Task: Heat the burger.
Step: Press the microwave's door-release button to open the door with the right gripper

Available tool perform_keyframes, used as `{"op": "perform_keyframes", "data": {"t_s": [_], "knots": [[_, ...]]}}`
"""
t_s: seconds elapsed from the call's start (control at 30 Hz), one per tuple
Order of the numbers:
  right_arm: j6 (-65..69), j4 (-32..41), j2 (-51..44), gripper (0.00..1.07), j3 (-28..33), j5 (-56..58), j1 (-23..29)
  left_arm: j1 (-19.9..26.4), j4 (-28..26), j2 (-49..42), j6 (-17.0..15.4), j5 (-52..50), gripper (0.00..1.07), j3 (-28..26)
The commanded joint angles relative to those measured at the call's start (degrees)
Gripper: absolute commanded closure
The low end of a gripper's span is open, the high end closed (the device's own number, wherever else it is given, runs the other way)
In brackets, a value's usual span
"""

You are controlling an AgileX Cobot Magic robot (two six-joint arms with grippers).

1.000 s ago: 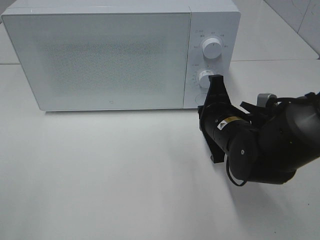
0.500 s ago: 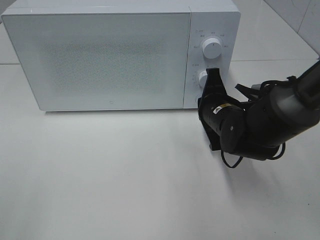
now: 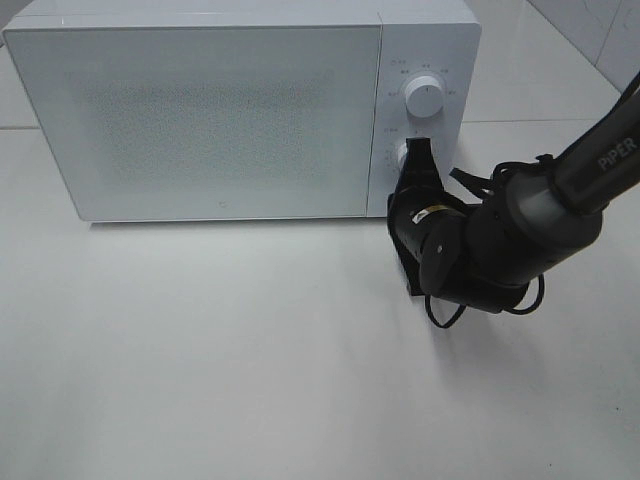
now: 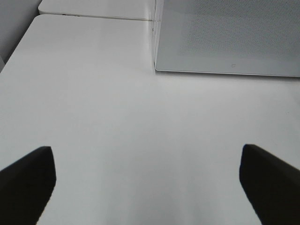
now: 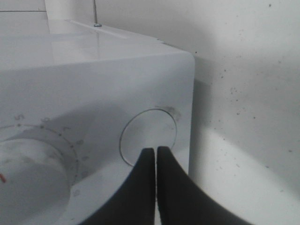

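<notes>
A boxy white microwave (image 3: pixel 200 120), door closed, stands along the far edge of the white table (image 3: pixel 200 350). The black right gripper (image 5: pixel 155 151), jaws pressed together, points at the control panel, its tips at the rim of the round white push button (image 5: pixel 147 129) beside the lower white dial (image 5: pixel 23 173). The black left gripper (image 4: pixel 145 150) hangs over bare table, jaws wide apart. The burger shows in no view, so its place and heading cannot be told.

The right arm (image 3: pixel 520 235) is black and dark grey, with rounded glossy housings, white "PIPER" lettering (image 3: pixel 617 155), a small yellow label (image 3: pixel 436 212) and thin black cables (image 3: pixel 440 312). The right gripper (image 5: pixel 155 152) has smooth black tapered fingers (image 5: pixel 180 197); the left gripper (image 4: pixel 145 148) has dark matte wedge fingers (image 4: pixel 28 183).
</notes>
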Motion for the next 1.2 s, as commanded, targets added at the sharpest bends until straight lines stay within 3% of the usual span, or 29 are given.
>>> {"op": "perform_keyframes", "data": {"t_s": [0.03,1.2], "knots": [[-1.09,-0.34,0.17,1.07,-1.2,-1.49,-0.17,0.11,-0.63,-0.4,0.0,-0.74,0.06,0.23],[-4.13,1.09,1.38,1.07,-1.78,-2.98,-1.49,0.11,-0.63,-0.4,0.11,-0.74,0.06,0.23]]}}
